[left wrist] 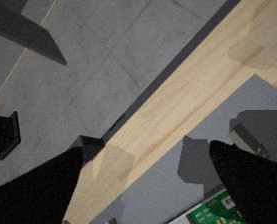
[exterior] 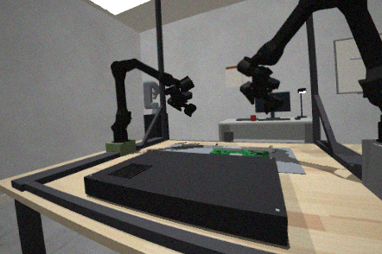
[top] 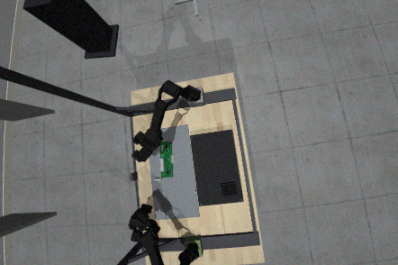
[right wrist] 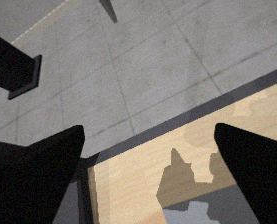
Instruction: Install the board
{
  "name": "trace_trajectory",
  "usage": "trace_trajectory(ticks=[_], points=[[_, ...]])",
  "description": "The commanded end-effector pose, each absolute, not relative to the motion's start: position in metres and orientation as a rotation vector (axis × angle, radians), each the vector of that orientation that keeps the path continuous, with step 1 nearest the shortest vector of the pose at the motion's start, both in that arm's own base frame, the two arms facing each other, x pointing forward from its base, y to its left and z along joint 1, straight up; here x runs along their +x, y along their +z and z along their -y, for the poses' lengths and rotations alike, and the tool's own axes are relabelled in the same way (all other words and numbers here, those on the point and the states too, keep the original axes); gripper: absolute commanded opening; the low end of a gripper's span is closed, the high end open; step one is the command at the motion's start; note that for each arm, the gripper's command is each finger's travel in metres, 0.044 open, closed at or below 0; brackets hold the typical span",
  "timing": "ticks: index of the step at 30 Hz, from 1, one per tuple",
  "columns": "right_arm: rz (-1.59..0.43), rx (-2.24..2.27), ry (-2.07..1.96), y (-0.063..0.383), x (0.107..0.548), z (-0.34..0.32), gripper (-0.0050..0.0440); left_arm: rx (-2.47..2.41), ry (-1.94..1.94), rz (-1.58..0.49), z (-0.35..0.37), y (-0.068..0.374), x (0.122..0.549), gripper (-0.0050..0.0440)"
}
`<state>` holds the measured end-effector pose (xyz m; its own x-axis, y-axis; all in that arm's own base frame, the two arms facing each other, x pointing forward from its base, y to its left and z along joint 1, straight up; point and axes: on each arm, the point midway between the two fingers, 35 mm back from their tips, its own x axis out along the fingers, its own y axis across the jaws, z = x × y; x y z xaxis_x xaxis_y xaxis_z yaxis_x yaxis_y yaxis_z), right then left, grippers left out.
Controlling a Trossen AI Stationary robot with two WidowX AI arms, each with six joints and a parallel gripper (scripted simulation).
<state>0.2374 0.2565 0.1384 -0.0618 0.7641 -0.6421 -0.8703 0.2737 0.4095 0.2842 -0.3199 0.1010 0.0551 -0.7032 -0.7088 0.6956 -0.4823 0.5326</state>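
Observation:
The green board [top: 167, 159] lies flat on a grey mat [top: 177, 178], beside the black enclosure [top: 216, 166]. The board also shows in the exterior view [exterior: 238, 152], behind the enclosure [exterior: 190, 187], and at the lower edge of the left wrist view [left wrist: 214, 212]. The enclosure's slot and the board's levers are too small to make out. My left gripper [top: 143, 150] hangs open and empty well above the bench edge, next to the board [left wrist: 146, 150]. My right gripper [top: 140, 223] [right wrist: 149, 130] is open and empty, high over the mat's near corner.
A dark frame rail [exterior: 65, 174] runs along the bench edges. Frame posts [exterior: 159, 62] rise at the bench corners. The right arm's green base [exterior: 122, 146] stands at one corner. The bench edge lies right under both grippers [left wrist: 154, 115].

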Motion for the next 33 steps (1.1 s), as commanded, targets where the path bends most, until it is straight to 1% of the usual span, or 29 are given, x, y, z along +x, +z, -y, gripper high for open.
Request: trace_trajectory(ticks=[1, 18, 19, 21, 23, 25, 26, 29, 32, 33], points=[[-0.900, -0.148, 1.347, 0.147, 0.239, -0.258, 0.0400, 1.254, -1.635, 0.045, 0.322, 0.114, 0.287, 0.0400], [-0.900, -0.148, 1.347, 0.147, 0.239, -0.258, 0.0400, 1.254, -1.635, 0.045, 0.322, 0.114, 0.287, 0.0400], [-0.900, -0.148, 1.347, 0.147, 0.239, -0.258, 0.0400, 1.254, -1.635, 0.045, 0.322, 0.114, 0.287, 0.0376], [-0.922, -0.154, 1.325, 0.141, 0.240, -0.258, 0.0400, 1.262, -1.645, -0.009, 0.315, 0.099, 0.287, 0.0328], [-0.950, -0.165, 1.283, 0.134, 0.242, -0.258, 0.0400, 1.262, -1.627, -0.051, 0.311, 0.099, 0.286, 0.0280], [-0.996, -0.190, 1.189, 0.122, 0.246, -0.257, 0.0400, 1.272, -1.594, -0.141, 0.302, 0.095, 0.283, 0.0232], [-1.014, -0.204, 1.133, 0.117, 0.249, -0.257, 0.0400, 1.278, -1.573, -0.198, 0.297, 0.089, 0.282, 0.0223], [-1.048, -0.234, 0.973, 0.104, 0.258, -0.255, 0.0400, 1.300, -1.485, -0.335, 0.282, 0.075, 0.286, 0.0223], [-1.049, -0.253, 0.816, 0.098, 0.269, -0.254, 0.0400, 1.318, -1.374, -0.423, 0.270, 0.067, 0.294, 0.0223], [-1.049, -0.253, 0.816, 0.098, 0.269, -0.254, 0.0400, 1.318, -1.374, -0.423, 0.270, 0.067, 0.294, 0.0223]])
